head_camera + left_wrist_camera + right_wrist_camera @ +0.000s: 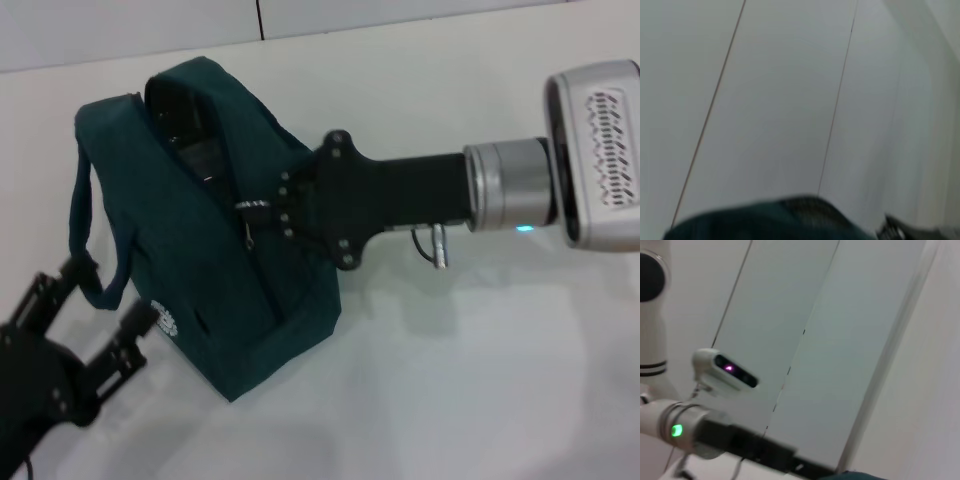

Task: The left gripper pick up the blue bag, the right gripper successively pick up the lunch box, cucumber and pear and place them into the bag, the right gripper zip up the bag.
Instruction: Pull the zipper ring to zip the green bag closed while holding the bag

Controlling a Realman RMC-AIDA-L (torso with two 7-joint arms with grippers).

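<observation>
I can read no text anywhere; the small white logo (166,321) on my blue bag (215,290) is illegible.

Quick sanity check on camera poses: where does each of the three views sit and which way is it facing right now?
Head view: from the robot's head, down at the table; shows the blue bag, the left gripper at its handle, the right gripper at the zipper.
Left wrist view: faces up at wall panels; the bag's edge shows.
Right wrist view: faces wall panels; the left arm shows.
Shared: both wrist views see panel seams.
</observation>
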